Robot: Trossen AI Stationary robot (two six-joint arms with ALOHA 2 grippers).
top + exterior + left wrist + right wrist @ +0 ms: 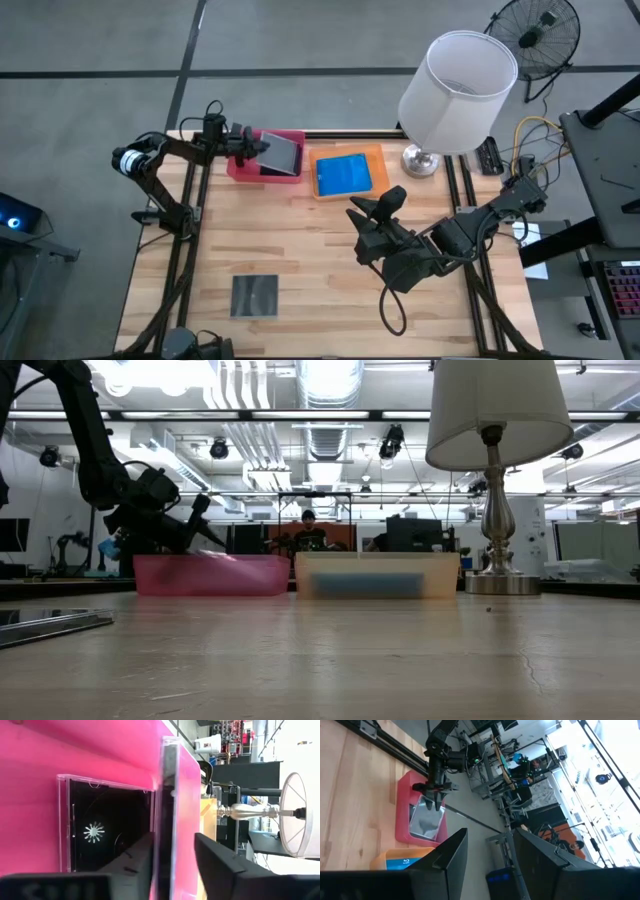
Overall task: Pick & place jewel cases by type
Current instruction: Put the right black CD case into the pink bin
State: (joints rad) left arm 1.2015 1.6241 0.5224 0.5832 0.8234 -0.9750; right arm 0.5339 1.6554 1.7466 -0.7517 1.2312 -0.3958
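The left gripper (258, 150) reaches over the shallow pink plastic tray (243, 172) at the far side of the wooden bench (320, 270); its jaws stand slightly parted on either side of an upright clear-edged dark jewel case (167, 815) — whether they press it I cannot tell. A second dark square jewel case (107, 822) lies flat in the pink tray. The right gripper (368, 207) hangs above the bench's middle, tilted toward the trays, jaws partly apart and holding nothing. The shallow orange plastic tray (377, 158) beside the pink one holds bright blue rectangular cases (343, 173) — their count is unclear. One more dark glossy square case (255, 295) lies alone near the front edge.
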